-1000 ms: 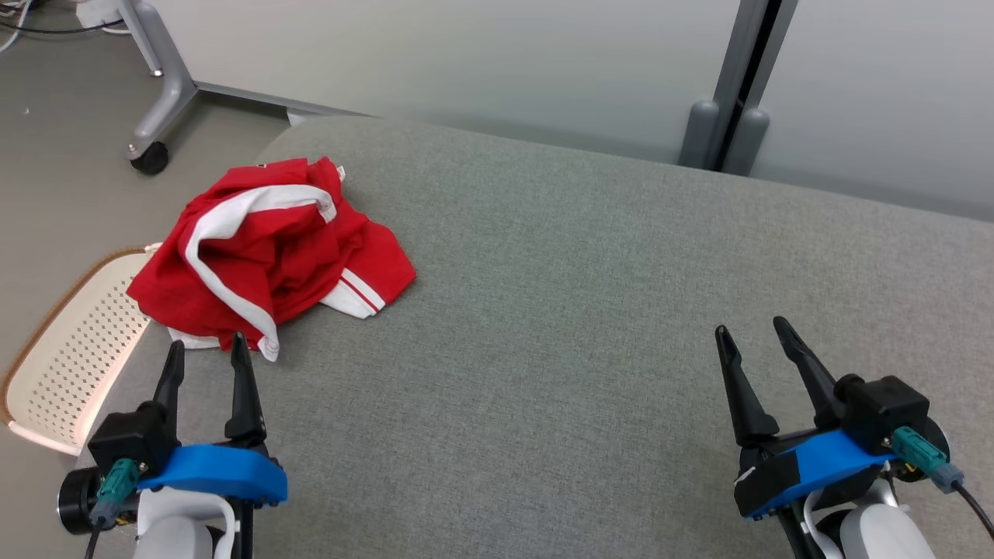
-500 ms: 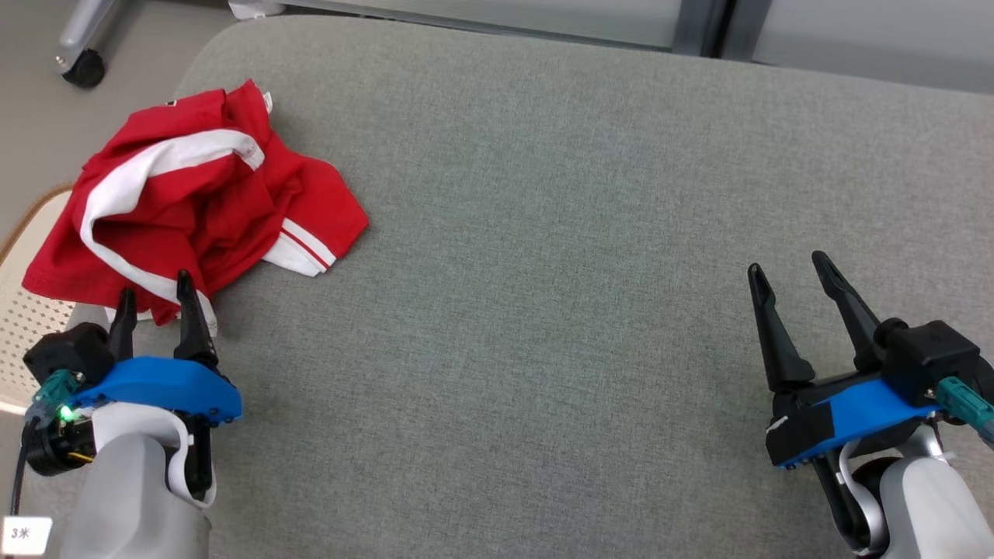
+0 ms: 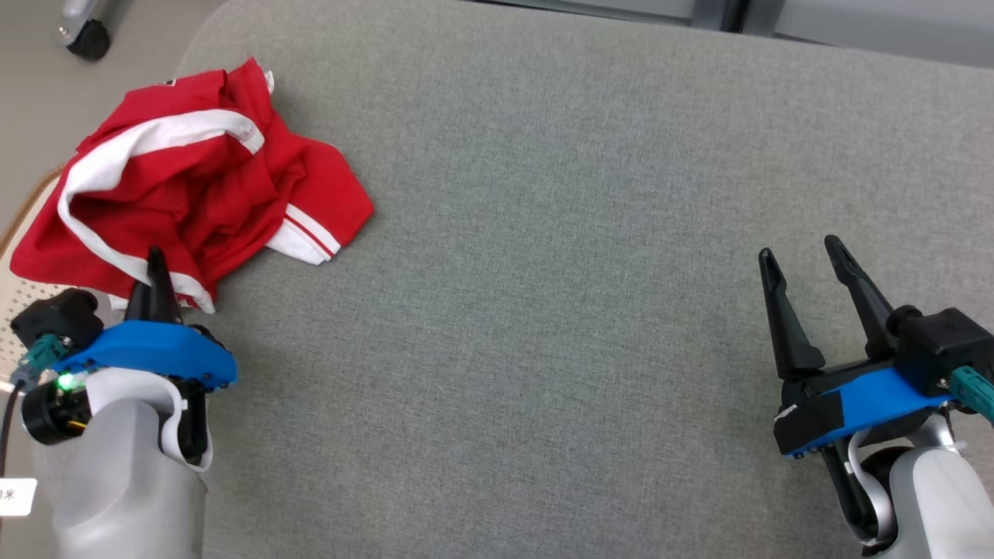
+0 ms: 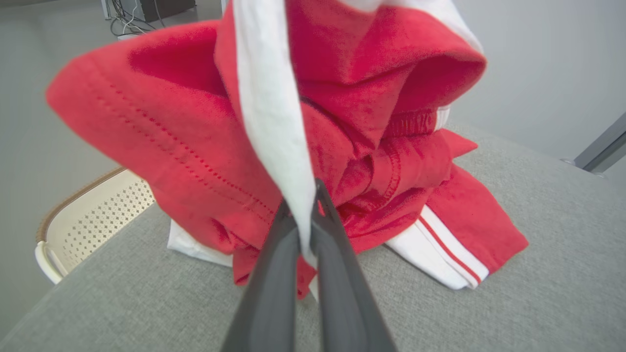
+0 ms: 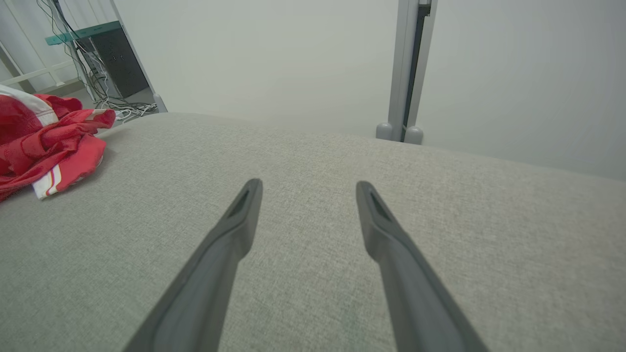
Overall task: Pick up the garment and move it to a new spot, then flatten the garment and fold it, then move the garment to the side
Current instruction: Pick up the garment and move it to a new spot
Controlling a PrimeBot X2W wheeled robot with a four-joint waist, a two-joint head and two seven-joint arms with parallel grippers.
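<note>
My left gripper (image 3: pixel 154 265) is at the near edge of the garment (image 3: pixel 194 186), fingers pressed together so they read as one dark spike in the head view. In the left wrist view the gripper (image 4: pixel 302 205) is pinched on the garment (image 4: pixel 371 122): a white stripe (image 4: pixel 274 122) runs down between the two fingers, red cloth bunched on both sides. The garment is a crumpled red heap with white trim, at the far left of the grey padded surface (image 3: pixel 543 272). Its left part hangs past the surface edge over a cream perforated basket (image 4: pixel 88 215). One sleeve or leg end with a white band and a thin red line (image 3: pixel 311 237) lies flat on the pad, pointing right. Can't tell what kind of garment it is. My right gripper (image 3: pixel 800 250) is at the lower right, well apart from the cloth, fingers spread wide with nothing between them. The right wrist view shows the same: the gripper (image 5: pixel 308 185) is over bare grey fabric, with the garment (image 5: pixel 44 142) off at the left edge. A caster wheel (image 3: pixel 88 39) is on the floor at the top left.
</note>
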